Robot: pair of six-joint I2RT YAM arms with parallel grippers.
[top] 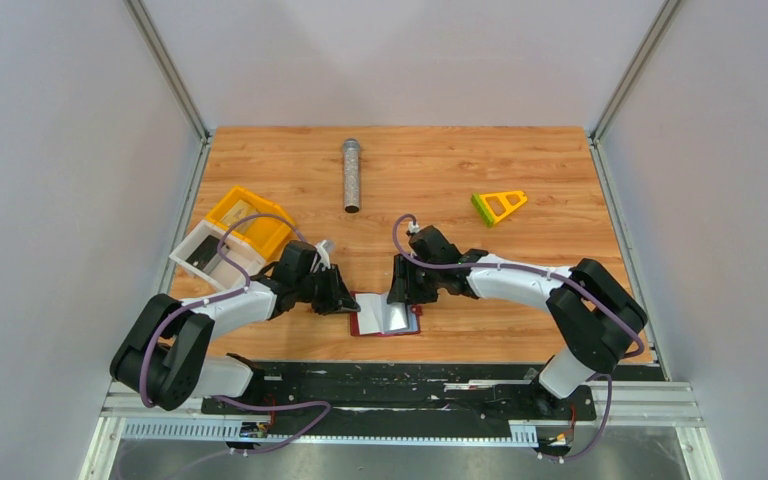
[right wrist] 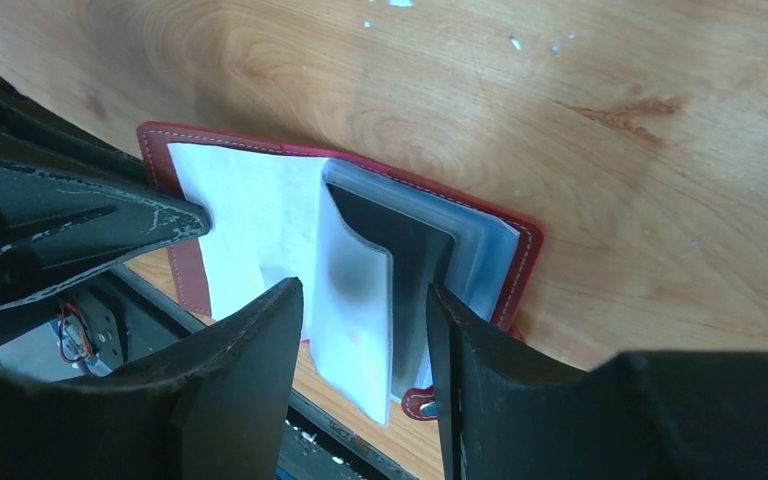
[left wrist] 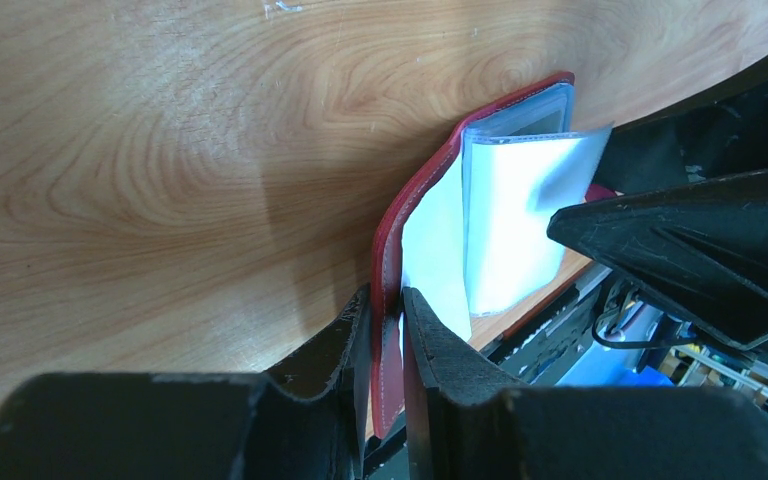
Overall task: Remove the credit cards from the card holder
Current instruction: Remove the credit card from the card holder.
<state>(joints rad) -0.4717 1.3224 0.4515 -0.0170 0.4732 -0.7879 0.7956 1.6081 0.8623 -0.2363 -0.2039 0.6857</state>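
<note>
Lying open at 6 o'clock on the table (top: 560, 180), the card holder (top: 385, 320) is pinched by the left gripper (left wrist: 388, 308). Only the right wrist view shows a dark card (right wrist: 415, 250), between the half-open, empty right gripper (right wrist: 365, 292).

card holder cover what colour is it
Dark red; the card holder shows best in the right wrist view.
</note>
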